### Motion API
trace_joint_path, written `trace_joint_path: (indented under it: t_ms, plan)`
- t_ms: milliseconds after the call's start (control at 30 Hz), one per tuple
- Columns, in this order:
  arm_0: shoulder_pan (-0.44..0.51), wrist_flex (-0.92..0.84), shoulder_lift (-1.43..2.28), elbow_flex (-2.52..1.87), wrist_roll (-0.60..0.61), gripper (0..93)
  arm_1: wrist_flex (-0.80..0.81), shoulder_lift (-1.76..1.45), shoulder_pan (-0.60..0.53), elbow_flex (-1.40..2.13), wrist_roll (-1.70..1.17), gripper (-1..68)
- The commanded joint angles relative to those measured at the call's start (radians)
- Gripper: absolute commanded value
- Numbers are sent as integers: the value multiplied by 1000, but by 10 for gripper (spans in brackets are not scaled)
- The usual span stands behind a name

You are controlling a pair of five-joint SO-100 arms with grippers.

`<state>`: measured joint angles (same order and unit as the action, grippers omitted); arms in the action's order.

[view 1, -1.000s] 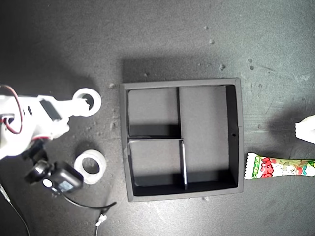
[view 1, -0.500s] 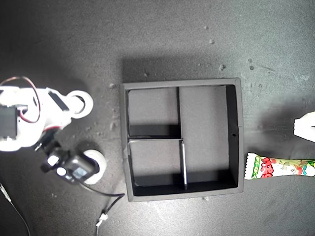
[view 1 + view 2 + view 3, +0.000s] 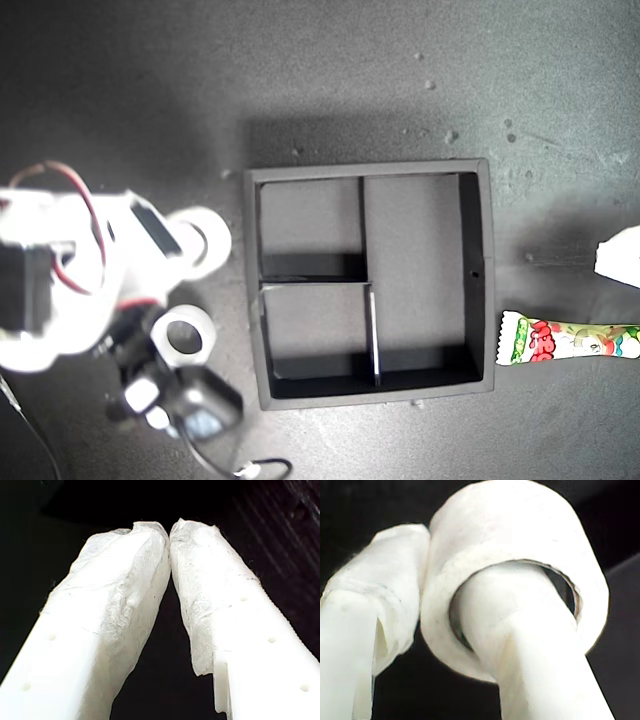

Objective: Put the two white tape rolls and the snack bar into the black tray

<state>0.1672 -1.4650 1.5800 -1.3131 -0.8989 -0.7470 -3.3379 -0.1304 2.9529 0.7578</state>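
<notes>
Plainly, my second gripper point(image 3: 437, 610) holds one tape roll point(image 3: 520, 525): one finger point(image 3: 530, 645) goes through the centre hole and the other finger point(image 3: 380, 600) presses on the outer wall, so the ring's wall is pinched between them. In the exterior view this held roll point(image 3: 222, 238) sits at the tip of the blurred white arm on that view's left, just beside the tray's left rim and outside it, with its hole facing the camera.

Count of rolls: two. The second roll point(image 3: 185, 335) is lower on the exterior view's left, near the tray's lower-left corner and apart from the held one. Its hole faces the camera as well.

Count of bars: one. The bar point(image 3: 570, 342) lies flat outside the tray, just beside its lower-right corner in the exterior view. Its long axis runs left to right in that view, with one crimped end pointing at the tray and the far end cut off by the right edge.

One tray point(image 3: 490, 270) sits mid-scene with three compartments, two small on the exterior view's left and one long on its right.

My first gripper point(image 3: 170, 530) is closed on nothing, its wrapped fingertips touching.
</notes>
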Motion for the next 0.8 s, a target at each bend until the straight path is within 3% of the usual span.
trace_joint_path:
  t_ms: [0, 167, 300, 467, 700, 767]
  plan:
    - [63, -144, -210, 425, -51, 0, -77, 9, -64, -225, -209, -3]
    - [169, -370, -663, 1131, -100, 0, -81, 267, -167, -491, -353, -2]
    - [190, -368, -765, 1190, -137, 0, -97, 640, -186, -758, -282, 0]
    - [202, -368, -859, 1249, -160, 0, -117, 879, -245, -881, 106, 71]
    - [202, -368, -996, 1370, -175, 2, 69, 888, -413, -618, 650, 142]
    - [204, -368, -1028, 1404, -186, 45, 141, 888, -453, -540, 747, 177]
